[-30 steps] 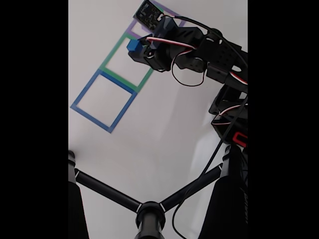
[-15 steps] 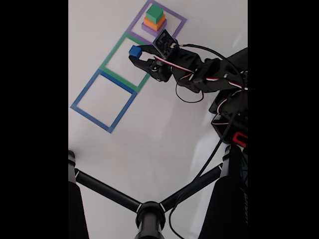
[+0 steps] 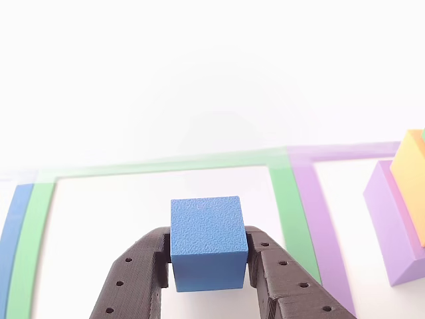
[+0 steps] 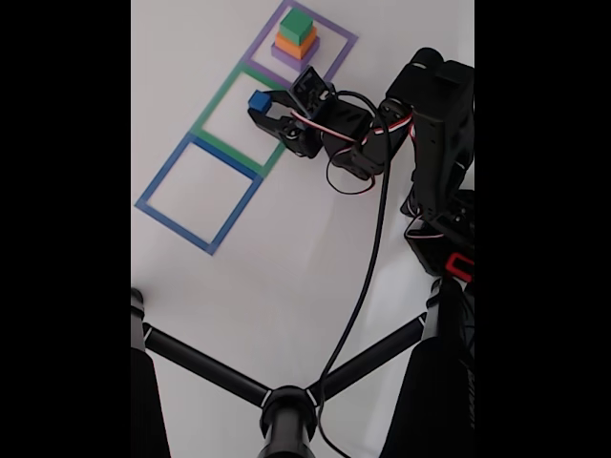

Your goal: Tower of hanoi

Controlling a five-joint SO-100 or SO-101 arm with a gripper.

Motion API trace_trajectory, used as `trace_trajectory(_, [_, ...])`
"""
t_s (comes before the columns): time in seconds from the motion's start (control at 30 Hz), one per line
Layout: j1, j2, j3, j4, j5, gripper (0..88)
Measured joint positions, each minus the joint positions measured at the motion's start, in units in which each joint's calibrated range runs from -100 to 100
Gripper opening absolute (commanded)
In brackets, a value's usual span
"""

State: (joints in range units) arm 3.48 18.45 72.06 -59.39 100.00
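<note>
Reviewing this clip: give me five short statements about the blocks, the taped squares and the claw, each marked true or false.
1. The black claw is shut on the small blue plastic cube. True.
2. The blue cube is over the blue tape square. False: it is over the green tape square, the middle one.
3. A stack of blocks stands in the purple tape square. True.
4. In that stack, the orange block is at the bottom. False: the purple block is at the bottom, the orange one is on it, and the green block is on top.
5. The blue tape square has a block in it. False: it holds none.
</note>
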Motion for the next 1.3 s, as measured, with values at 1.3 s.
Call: trace_trajectory(1.3, [-0.25, 9.46, -2.26, -8.11, 0.0, 24.5])
